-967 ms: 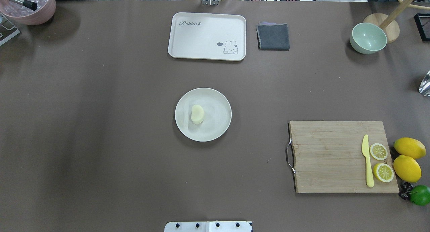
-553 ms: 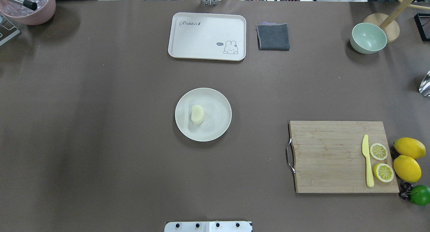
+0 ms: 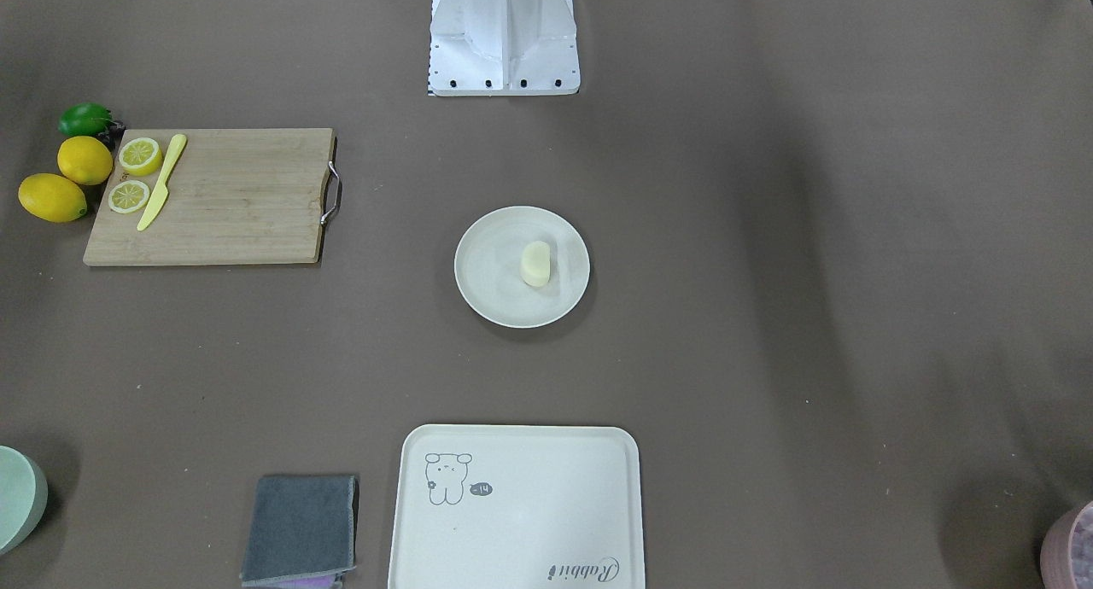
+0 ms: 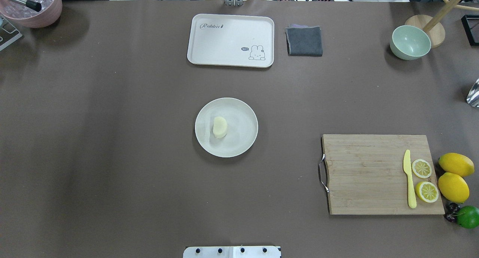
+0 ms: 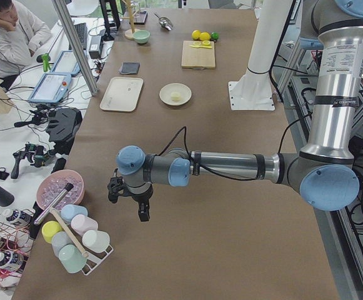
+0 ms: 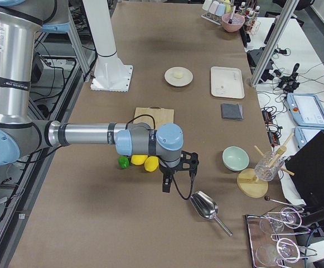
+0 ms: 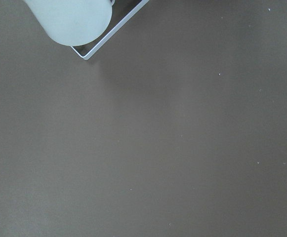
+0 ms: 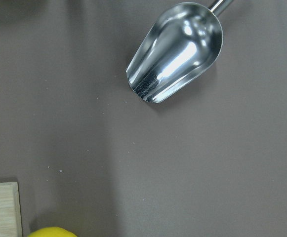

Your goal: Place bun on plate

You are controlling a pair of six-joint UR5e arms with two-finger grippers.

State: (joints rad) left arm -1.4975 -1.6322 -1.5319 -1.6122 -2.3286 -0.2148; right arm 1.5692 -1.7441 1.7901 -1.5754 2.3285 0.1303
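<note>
Finding the bun (image 4: 219,127) lying off-centre on the plate (image 4: 243,143), unshifted; judging placement done. Parking left gripper (image 5: 141,212) and right gripper (image 6: 177,176) far from the plate; both wide open and holding nothing.

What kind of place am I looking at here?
Probably a robotics lab staged as a kitchen: a silver-and-blue robot arm over a brown-covered table, blue-framed tablet screens alongside, a wooden cutting board with lemon slices.
</note>
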